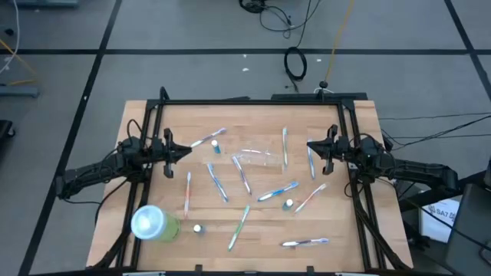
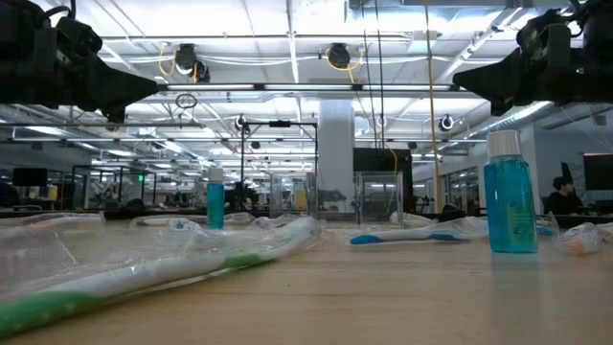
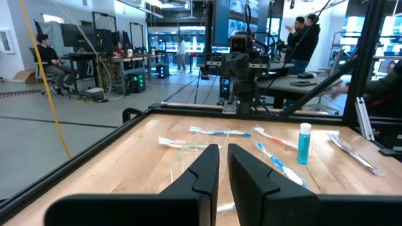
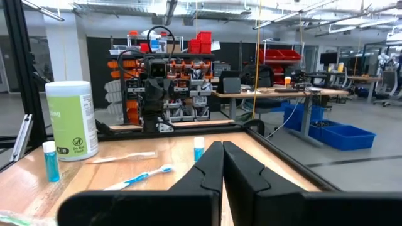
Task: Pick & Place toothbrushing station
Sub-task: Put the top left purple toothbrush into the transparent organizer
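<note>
the wooden table [image 1: 253,115] is bounded by a dark frame [image 1: 245,101] along its far edge and both sides; bare wood lies along the far edge and in the near right corner. the left gripper [image 1: 182,152] hangs above the left edge, the right gripper [image 1: 313,146] above the right edge, both pointing inward, the left with its jaws slightly open, the right with its jaws closed, both empty, as the wrist views show. the lime-green tumbler [image 1: 154,224] lies in the near left corner. the clear plastic cup [image 1: 257,159] lies on its side at the table's middle, long axis running left to right, between the two grippers. toothbrushes are scattered around it: a green one [image 1: 239,228] and a pink one [image 1: 187,193] lie nearer the front edge, a blue one [image 1: 278,191] just right of centre. small white-capped tubes [image 1: 288,204] stand among them.
</note>
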Robot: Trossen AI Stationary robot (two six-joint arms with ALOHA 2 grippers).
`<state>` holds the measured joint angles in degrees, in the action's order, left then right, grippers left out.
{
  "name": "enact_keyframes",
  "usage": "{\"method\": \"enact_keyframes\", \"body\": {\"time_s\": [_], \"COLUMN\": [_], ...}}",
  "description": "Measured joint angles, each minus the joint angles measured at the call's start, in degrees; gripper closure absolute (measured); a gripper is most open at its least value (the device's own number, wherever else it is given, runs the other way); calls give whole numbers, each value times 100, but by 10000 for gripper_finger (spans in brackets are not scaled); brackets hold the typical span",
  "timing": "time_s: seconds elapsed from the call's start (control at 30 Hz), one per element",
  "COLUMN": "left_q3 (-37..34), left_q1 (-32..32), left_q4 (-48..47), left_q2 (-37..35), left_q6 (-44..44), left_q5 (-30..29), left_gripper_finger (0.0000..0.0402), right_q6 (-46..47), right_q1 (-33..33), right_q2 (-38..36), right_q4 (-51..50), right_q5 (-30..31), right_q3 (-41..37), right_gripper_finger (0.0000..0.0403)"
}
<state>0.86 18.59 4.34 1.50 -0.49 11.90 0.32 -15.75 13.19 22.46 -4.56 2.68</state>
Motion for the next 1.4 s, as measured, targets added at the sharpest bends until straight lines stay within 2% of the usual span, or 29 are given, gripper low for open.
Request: {"method": "enact_keyframes", "body": {"time_s": [0.23,0.37,0.53,0.73,0.87,1.0,1.17,1.27,1.4], "left_q3": [-1,-2,4,7,165,483,1065,1346,1713], "left_q1": [1,2,2,2,2,2,2,2,1], "left_q4": [108,933,2046,2290,2298,2138,1371,928,251], "left_q2": [0,28,75,129,328,776,1530,1920,2306], "left_q6": [9,231,163,214,342,296,215,296,-63], "left_q5": [-4,-217,-201,-203,-433,-602,-926,-957,-1069], "left_gripper_finger": [360,360,360,360,359,354,310,277,249], "right_q6": [-505,-1020,-163,334,336,348,341,338,292], "right_q1": [-1,0,0,0,0,53,264,384,424], "right_q2": [0,3,17,127,458,1029,1874,2269,2654], "right_q4": [103,699,996,992,1193,1930,2824,3000,2999], "right_q5": [3,215,162,144,143,-66,-503,-469,-444], "right_q3": [0,0,0,0,0,0,0,17,173], "right_gripper_finger": [399,399,399,399,399,398,395,372,321]}}
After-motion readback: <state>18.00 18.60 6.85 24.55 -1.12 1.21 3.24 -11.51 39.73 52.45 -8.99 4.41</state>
